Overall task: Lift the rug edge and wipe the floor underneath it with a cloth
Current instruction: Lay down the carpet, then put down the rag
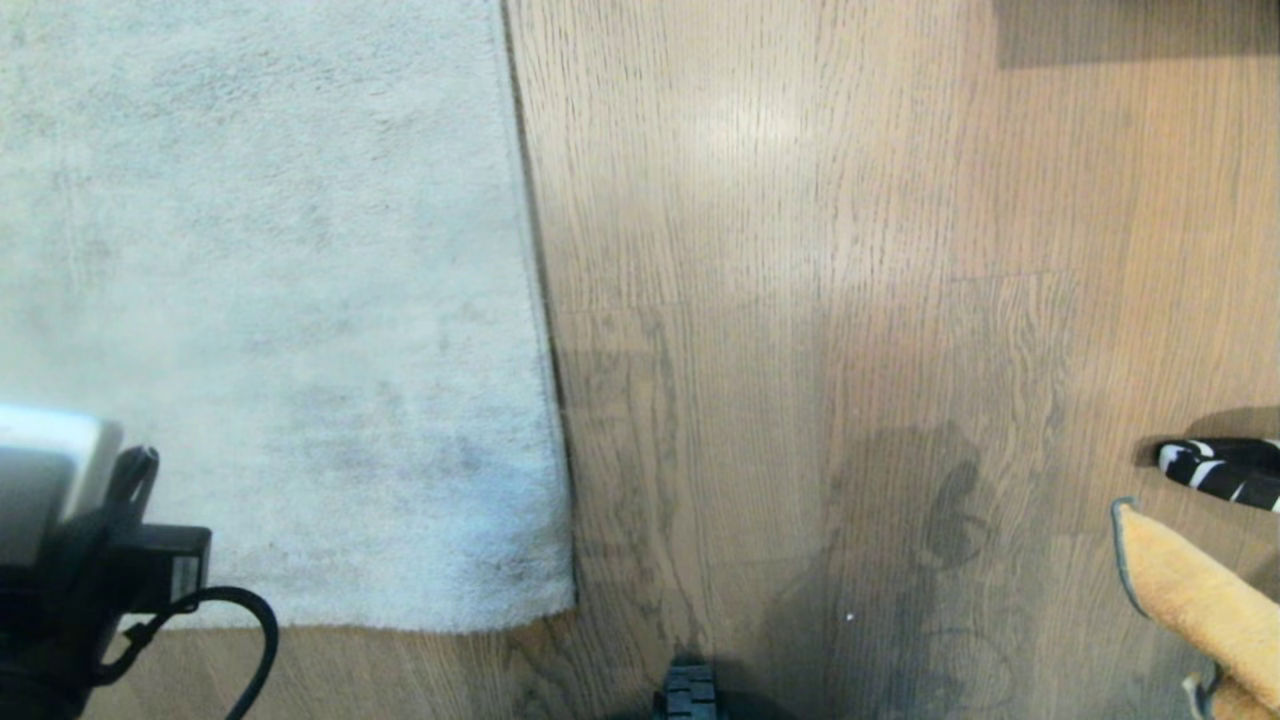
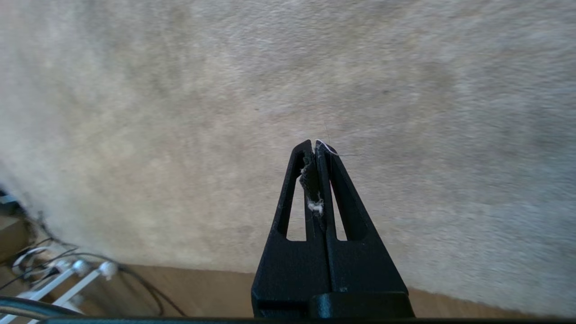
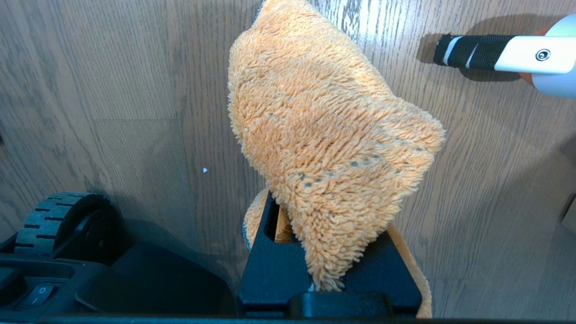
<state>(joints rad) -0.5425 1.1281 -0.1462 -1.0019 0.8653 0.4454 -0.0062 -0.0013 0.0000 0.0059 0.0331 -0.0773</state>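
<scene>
The rug (image 1: 270, 300) fills the left half of your head view and lies flat on the floor (image 1: 800, 300), its right edge running from far to near and its near edge meeting the bare boards at the bottom left. No part of it is raised yet.

At the near left, your left arm comes in over the rug's near-left area. In the wrist view the left gripper (image 2: 314, 144) has its jaws pressed fully together, tips pointing at the pile, with only a wisp of pale fluff and a stray thread caught between them. No fold of rug sits in the jaws. Judged from that, the jaws are above the rug and grip no part of it, so you will likely need to reopen and come in at the near edge, where the backing can be grabbed.

In the middle, the bare boards beside the rug carry the robot's shadow, and a dark wheel (image 1: 688, 692) of the base shows at the near side.

At the near right, the right gripper (image 3: 315, 234) has its jaws clamped on the cloth (image 3: 328, 135), which drapes forward over them and hangs just above the floor, parked ready for wiping. Just beyond it, a black-and-white wrapped handle (image 1: 1220, 470) lies on the floor.
</scene>
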